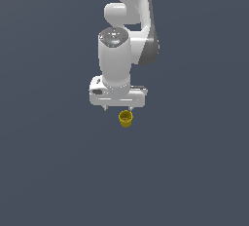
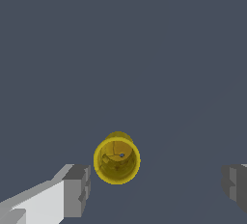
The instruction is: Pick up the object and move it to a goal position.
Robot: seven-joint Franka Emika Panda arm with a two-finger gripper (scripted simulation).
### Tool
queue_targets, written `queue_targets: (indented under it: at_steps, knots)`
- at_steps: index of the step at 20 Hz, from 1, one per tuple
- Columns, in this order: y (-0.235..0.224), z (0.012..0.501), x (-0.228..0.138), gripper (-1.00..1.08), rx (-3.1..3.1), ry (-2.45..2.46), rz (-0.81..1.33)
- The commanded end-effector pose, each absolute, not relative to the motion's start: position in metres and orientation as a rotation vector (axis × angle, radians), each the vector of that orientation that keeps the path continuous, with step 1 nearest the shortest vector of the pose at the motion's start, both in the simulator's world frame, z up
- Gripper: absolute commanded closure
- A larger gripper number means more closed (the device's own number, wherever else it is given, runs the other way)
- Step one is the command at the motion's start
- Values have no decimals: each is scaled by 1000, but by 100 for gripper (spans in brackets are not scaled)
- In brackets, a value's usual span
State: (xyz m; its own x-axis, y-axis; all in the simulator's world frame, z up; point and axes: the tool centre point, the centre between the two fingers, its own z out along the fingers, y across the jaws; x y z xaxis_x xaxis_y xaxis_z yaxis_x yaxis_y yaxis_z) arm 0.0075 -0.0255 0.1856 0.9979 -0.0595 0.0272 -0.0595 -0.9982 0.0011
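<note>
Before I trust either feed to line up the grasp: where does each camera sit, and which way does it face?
Exterior view: off the arm, facing the white arm and gripper above the yellow cup.
Wrist view: on the wrist, looking down past both grey fingers into the cup.
Shared: the cup and the open gripper.

Legible text, labels, brands, numbers, signs: none found in either view. Cup [image 1: 125, 118]: plain yellow, no print on rim or inside (wrist view looks straight into it). Gripper [image 1: 117, 108], just above the cup: plain white housing, unmarked; a small dark patch on its face is too small to read. Arm [image 1: 127, 6], above the cup: white and grey, no readable logo.
</note>
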Motion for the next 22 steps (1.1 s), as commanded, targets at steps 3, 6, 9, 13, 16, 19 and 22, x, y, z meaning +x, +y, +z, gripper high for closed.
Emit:
queue_targets:
  at_steps: [3, 6, 9, 13, 16, 19, 22]
  knots:
    - [-25, 186, 8, -92, 3137, -86, 44]
    - [-20, 189, 10, -92, 3133, -48, 50]
    - [-16, 193, 13, -92, 3128, -5, 57]
    - [-16, 194, 13, -92, 3127, 2, 58]
    - [-15, 190, 12, -92, 3128, -17, 55]
    - [-13, 181, 9, -92, 3130, -51, 50]
    - [-9, 167, 4, -92, 3133, -104, 43]
